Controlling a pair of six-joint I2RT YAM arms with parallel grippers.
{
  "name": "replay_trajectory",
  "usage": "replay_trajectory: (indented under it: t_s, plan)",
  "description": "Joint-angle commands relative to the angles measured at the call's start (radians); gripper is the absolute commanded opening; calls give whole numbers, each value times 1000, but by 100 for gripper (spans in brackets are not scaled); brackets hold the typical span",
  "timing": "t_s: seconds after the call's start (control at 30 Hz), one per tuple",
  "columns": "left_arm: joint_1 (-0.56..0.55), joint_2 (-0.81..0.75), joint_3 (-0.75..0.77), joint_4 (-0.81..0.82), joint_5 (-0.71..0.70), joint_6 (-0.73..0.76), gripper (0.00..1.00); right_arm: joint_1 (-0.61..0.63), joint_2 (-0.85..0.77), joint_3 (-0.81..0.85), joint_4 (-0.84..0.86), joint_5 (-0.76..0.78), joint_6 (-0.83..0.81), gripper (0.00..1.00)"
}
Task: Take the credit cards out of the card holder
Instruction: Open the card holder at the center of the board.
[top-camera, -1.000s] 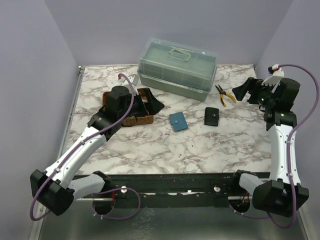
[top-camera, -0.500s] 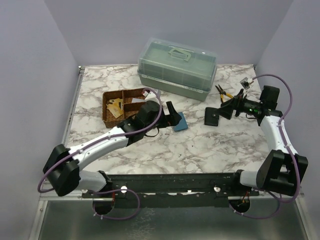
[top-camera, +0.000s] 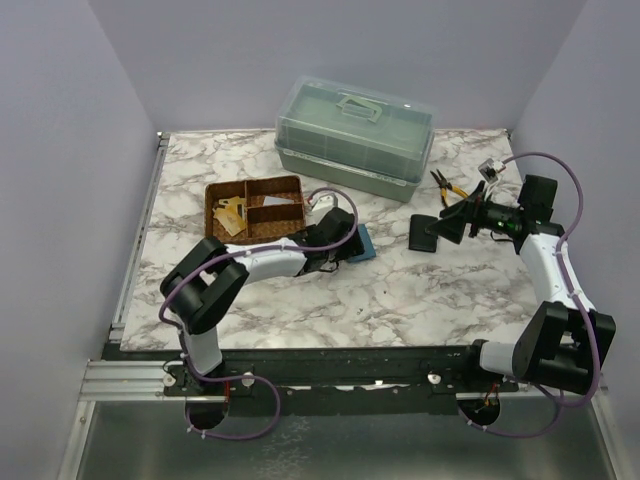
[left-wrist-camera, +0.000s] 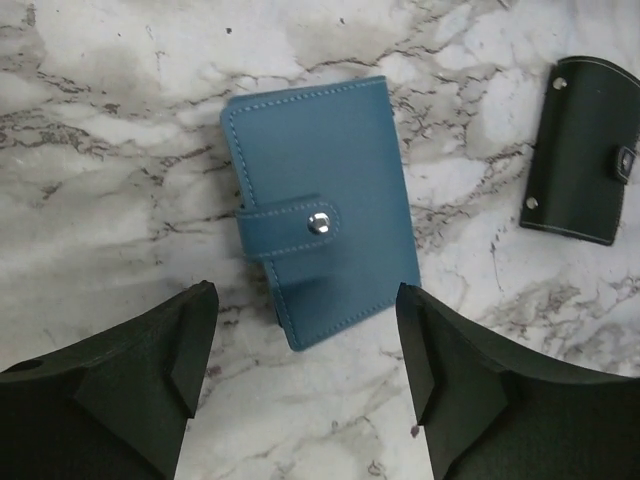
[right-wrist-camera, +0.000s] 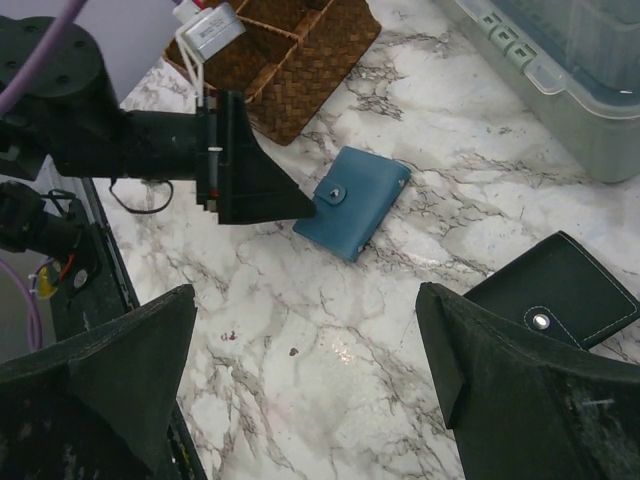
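The teal-blue card holder (left-wrist-camera: 320, 210) lies flat on the marble table, folded shut with its snap tab fastened; no credit cards show. It also shows in the top view (top-camera: 363, 243) and the right wrist view (right-wrist-camera: 355, 200). My left gripper (left-wrist-camera: 305, 300) is open and empty, low over the holder's near edge, with a finger on either side and not touching it. In the top view the left gripper (top-camera: 345, 240) covers part of the holder. My right gripper (right-wrist-camera: 305, 300) is open and empty, hovering above the table to the holder's right, over the black wallet in the top view (top-camera: 445, 222).
A black wallet (left-wrist-camera: 585, 160) with a snap tab lies right of the holder. A brown wicker basket (top-camera: 255, 205) holding small tan items stands at the left. A green lidded toolbox (top-camera: 355, 135) stands at the back, with yellow-handled pliers (top-camera: 450, 190) to its right.
My left arm swung right from the basket and reached out to the blue holder. My right arm came down and left to hover over the black wallet, then barely moved.
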Motion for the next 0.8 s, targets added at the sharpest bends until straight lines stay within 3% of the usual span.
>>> replay_trajectory:
  t_s: [0.0, 0.23, 0.53, 0.77]
  plan:
    - [60, 70, 53, 21, 51, -25, 76, -2, -13, -10, 4, 4, 8, 100]
    - [73, 137, 135, -68, 67, -99, 67, -1, -20, -14, 13, 5, 22, 100]
    - [76, 138, 149, -92, 47, -110, 66, -2, -6, -28, 31, -7, 34, 100]
    - [83, 174, 178, -108, 50, -112, 59, -1, 1, -35, 33, -17, 39, 100]
